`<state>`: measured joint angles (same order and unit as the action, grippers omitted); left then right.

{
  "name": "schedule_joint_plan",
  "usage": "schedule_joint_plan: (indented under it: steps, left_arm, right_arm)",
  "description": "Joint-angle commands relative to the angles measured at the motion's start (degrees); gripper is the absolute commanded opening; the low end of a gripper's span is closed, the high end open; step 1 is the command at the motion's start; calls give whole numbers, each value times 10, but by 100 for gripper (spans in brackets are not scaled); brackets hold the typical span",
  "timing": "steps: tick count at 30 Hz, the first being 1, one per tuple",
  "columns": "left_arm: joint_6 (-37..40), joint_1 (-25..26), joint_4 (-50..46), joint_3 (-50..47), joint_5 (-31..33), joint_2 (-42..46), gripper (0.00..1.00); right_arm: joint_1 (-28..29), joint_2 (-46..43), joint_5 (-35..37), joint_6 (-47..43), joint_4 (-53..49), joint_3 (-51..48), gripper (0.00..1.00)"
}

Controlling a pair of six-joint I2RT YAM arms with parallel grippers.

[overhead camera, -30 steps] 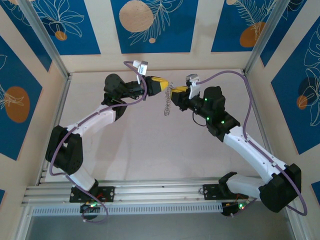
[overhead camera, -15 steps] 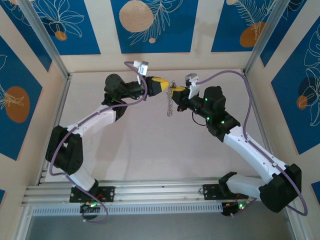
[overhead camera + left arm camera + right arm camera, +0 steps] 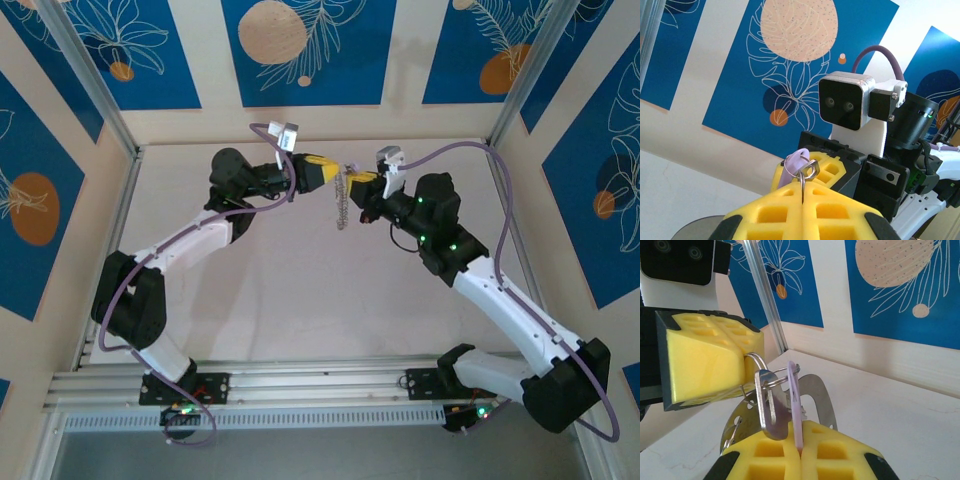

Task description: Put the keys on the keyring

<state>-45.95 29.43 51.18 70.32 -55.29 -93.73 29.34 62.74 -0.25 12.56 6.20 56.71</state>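
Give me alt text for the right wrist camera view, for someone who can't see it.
The right end effector pinches a thin lilac key upright, its top at a wire keyring held by the left end effector. A silvery key hangs from that keyring.

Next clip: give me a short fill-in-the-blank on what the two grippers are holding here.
1. The right gripper and left gripper both have ___ foam pads.
2. The lilac key is clamped by the ___ gripper.
3. The thin wire ring is pinched by the ___ gripper.
Missing words: yellow; right; left.
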Motion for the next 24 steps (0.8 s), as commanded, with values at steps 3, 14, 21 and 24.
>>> schedule_joint_plan:
  steps: [3,14,21,24]
  left_arm:
    - [17,3,10,10,-3,13,0]
    - [27,3,0,3,-4,18,0]
    - [25,3,-4,-1,-7,14,0]
    - [31,3,-12,-6,-3,14,1]
  right_arm:
    - [-15,-23,22,-10,1,21,0]
    - [-38,-36,35,-13,-17,29,0]
    - [-38,-16,18,0,-15,33,0]
    - [-38,-7,17,5,-12,30,0]
